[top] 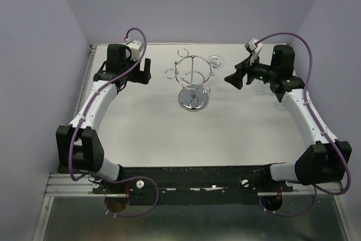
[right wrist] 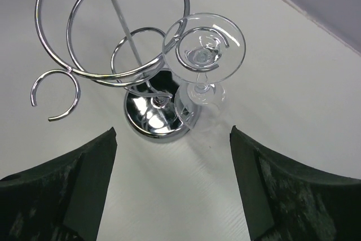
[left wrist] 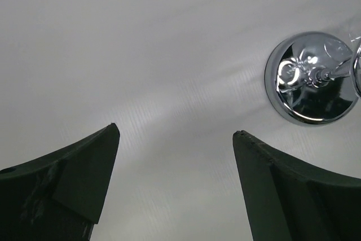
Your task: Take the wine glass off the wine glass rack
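Observation:
The chrome wine glass rack (top: 192, 80) stands mid-table on its round shiny base (top: 193, 101). A clear wine glass (top: 216, 62) hangs upside down from a loop on the rack's right side. In the right wrist view its foot (right wrist: 204, 40) rests in the loop and its bowl (right wrist: 200, 105) hangs over the base (right wrist: 153, 117). My right gripper (top: 233, 78) is open and empty, a little right of the glass, and also shows in the right wrist view (right wrist: 172, 139). My left gripper (top: 145, 71) is open and empty left of the rack, and its wrist view (left wrist: 175, 134) shows the base (left wrist: 310, 80).
The white table (top: 169, 134) is closed in by lilac walls (top: 186, 4) at the back and sides. Faint clear glass shapes (top: 263, 89) show by the right arm. Several empty loop holders (right wrist: 55, 94) stick out around the rack's hoop.

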